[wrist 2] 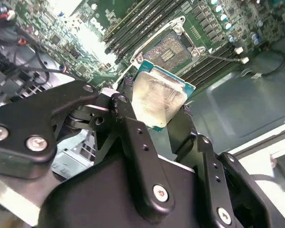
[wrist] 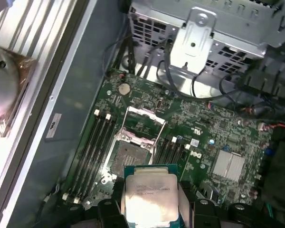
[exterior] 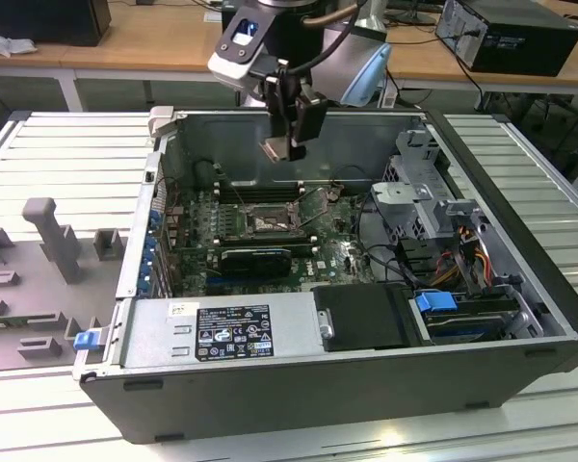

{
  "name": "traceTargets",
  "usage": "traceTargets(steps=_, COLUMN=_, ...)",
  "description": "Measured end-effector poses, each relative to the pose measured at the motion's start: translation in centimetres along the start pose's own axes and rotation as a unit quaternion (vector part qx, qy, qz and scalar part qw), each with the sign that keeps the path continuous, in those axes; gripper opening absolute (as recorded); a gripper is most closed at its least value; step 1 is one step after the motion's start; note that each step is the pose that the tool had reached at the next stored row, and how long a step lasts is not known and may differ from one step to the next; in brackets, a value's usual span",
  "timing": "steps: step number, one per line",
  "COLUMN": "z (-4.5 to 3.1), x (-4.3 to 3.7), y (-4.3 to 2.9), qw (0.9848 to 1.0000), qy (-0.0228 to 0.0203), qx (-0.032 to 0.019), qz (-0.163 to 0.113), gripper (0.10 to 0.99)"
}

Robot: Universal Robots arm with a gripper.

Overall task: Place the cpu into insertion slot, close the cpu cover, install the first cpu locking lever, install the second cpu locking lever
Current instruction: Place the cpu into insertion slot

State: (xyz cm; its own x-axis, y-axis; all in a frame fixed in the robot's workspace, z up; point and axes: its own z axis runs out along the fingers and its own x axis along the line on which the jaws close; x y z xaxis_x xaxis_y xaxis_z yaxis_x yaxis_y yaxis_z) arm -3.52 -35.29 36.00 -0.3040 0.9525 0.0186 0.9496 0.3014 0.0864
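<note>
My gripper hangs above the open computer case, shut on the cpu. In both wrist views the cpu, with a silver-grey top and a green rim, sits between the black fingers. It is held in the air, apart from the board. The insertion slot lies below it, uncovered, with its brownish contact field showing. The cpu cover stands raised at the slot's edge nearest the drive cage.
The case wall surrounds the board. A metal drive cage and loose cables stand at the exterior view's right. Long black memory slots flank the slot, and a black card lies in front. Grey fixtures sit on the table outside.
</note>
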Motion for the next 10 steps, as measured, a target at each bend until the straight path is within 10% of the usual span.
traceTargets(steps=4, z=0.01, x=0.00, y=0.00, qw=0.9986, qy=-0.0046, qx=-0.0010, qz=0.054, gripper=0.533)
traceTargets(steps=10, z=0.03, x=0.00, y=0.00, qw=0.9913, qy=-0.0114, qx=-0.0024, qz=0.131, gripper=0.533)
